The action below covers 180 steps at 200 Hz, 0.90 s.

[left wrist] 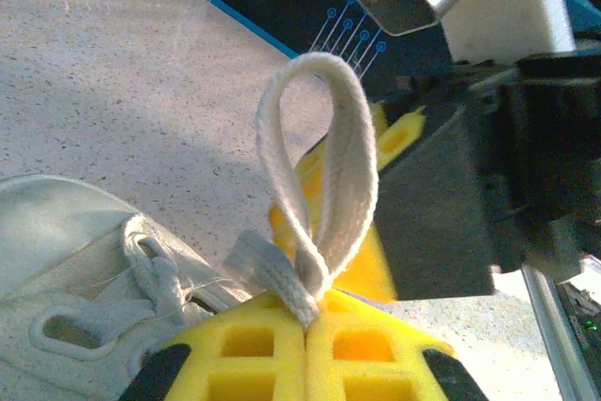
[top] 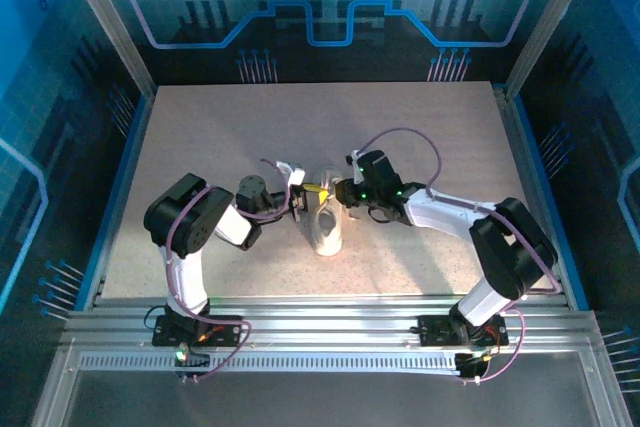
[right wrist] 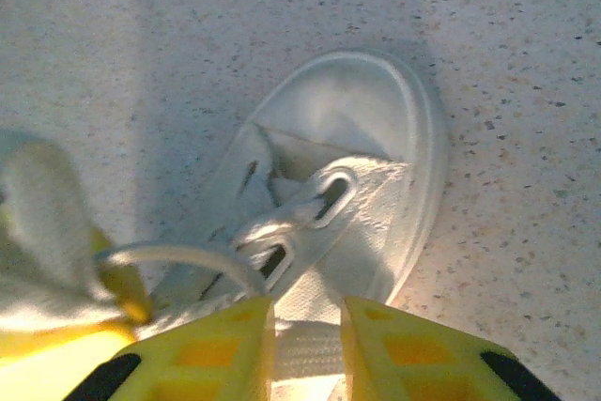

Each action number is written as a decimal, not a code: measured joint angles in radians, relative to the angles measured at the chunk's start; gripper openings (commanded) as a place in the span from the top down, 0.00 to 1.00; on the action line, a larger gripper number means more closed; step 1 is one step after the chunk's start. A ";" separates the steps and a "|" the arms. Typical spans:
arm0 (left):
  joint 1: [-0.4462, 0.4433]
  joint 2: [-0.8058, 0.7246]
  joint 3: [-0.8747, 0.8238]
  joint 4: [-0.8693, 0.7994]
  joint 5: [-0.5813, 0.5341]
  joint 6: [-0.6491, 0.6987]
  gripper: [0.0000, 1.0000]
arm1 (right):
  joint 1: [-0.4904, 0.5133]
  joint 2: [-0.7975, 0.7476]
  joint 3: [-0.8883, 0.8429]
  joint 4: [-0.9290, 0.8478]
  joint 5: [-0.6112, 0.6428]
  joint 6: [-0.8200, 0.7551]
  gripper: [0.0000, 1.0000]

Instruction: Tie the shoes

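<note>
- Speckled table [top: 420,147]; white sneaker [top: 327,232] lies mid-frame, between both grippers.
- Left gripper [left wrist: 308,318] is pressed together, pinching the lace loop [left wrist: 324,138].
- Right gripper [right wrist: 307,312] is slightly parted with a lace strip [right wrist: 305,354] between its fingers; grip unclear.

The sneaker [top: 326,232] lies on the table [top: 430,127] between the left gripper [top: 300,200] and right gripper [top: 341,194], both seemingly over its laces [left wrist: 355,176].
</note>
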 measured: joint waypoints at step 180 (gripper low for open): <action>0.007 0.000 0.022 -0.003 0.061 0.056 1.00 | -0.216 0.156 0.074 0.051 -0.747 -0.297 0.52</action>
